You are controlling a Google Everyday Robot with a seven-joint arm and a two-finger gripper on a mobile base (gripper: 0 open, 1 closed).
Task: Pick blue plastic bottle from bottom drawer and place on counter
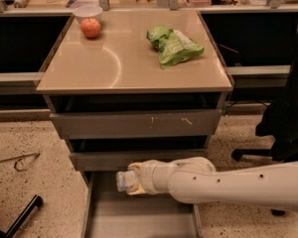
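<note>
My gripper [131,181] reaches in from the right on a white arm and hangs over the rear part of the open bottom drawer [139,217], a shallow grey tray with a flat floor. It is shut on the blue plastic bottle [123,181], a small pale bottle that sticks out to the left of the fingers, just above the drawer floor. The beige counter [114,63] lies above, over two closed drawers.
A red apple [91,28] and a white bowl [87,11] sit at the counter's back left. A green snack bag [174,46] lies at its back right. A black chair [288,118] stands to the right. Black objects lie on the floor to the left.
</note>
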